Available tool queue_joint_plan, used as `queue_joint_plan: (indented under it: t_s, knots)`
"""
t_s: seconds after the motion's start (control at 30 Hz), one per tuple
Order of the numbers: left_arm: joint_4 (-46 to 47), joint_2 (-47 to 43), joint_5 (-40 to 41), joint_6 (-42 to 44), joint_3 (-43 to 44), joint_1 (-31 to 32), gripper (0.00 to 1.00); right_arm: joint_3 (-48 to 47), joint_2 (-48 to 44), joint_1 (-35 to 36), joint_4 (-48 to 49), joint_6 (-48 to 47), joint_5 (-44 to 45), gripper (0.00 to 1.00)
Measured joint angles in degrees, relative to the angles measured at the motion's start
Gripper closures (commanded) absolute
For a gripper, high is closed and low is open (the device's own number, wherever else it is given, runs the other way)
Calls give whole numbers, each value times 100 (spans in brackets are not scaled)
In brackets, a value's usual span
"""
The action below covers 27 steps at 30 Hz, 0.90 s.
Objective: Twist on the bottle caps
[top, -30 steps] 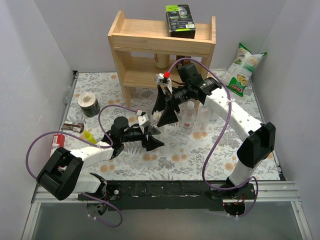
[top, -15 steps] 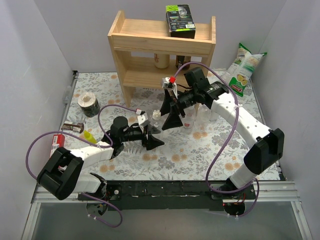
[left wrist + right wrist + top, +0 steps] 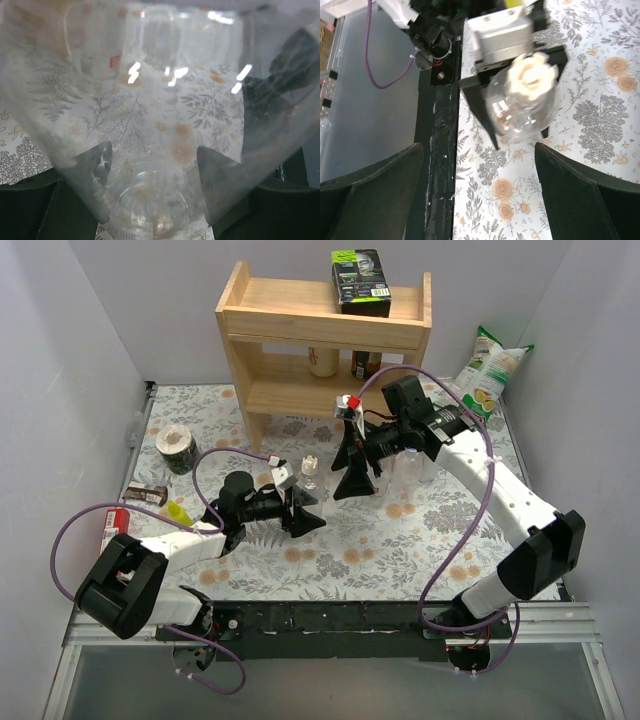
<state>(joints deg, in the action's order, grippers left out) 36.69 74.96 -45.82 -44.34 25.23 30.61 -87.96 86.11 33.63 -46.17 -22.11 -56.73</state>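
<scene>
My left gripper is shut on a clear bottle near the table's middle. In the left wrist view that bottle fills the frame, with my dark fingers on both sides of it. The right wrist view looks down the bottle and shows a pale ribbed cap on its neck; how tight it sits cannot be told. My right gripper hangs open just right of the bottle, apart from it, with only tablecloth between its fingers. More clear bottles stand behind the right arm.
A wooden shelf stands at the back with a black box on top. A chips bag leans at the back right. A tape roll, a brown packet and a yellow item lie at the left.
The right arm has drawn back to the right, away from the held bottle, which now shows in the top view. The left arm has not moved.
</scene>
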Motion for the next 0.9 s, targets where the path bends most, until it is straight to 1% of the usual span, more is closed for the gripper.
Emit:
queue_joint_plan:
  t_s: [0.17, 0.27, 0.47, 0.73, 0.9]
  knots:
    - [-131, 11, -92, 68, 11, 37, 100, -555, 669, -50, 380, 273, -122, 2]
    - [-214, 50, -136, 118, 74, 55, 100, -645, 861, -35, 610, 411, -348, 2]
    - [-264, 92, -179, 199, 155, 63, 100, -645, 894, 201, 883, 595, -750, 2]
    - [-238, 160, -208, 181, 184, 85, 100, -577, 887, 330, 1047, 616, -789, 2]
    - [-219, 160, -190, 63, 181, 90, 100, -249, 717, 323, 1121, 555, -627, 2]
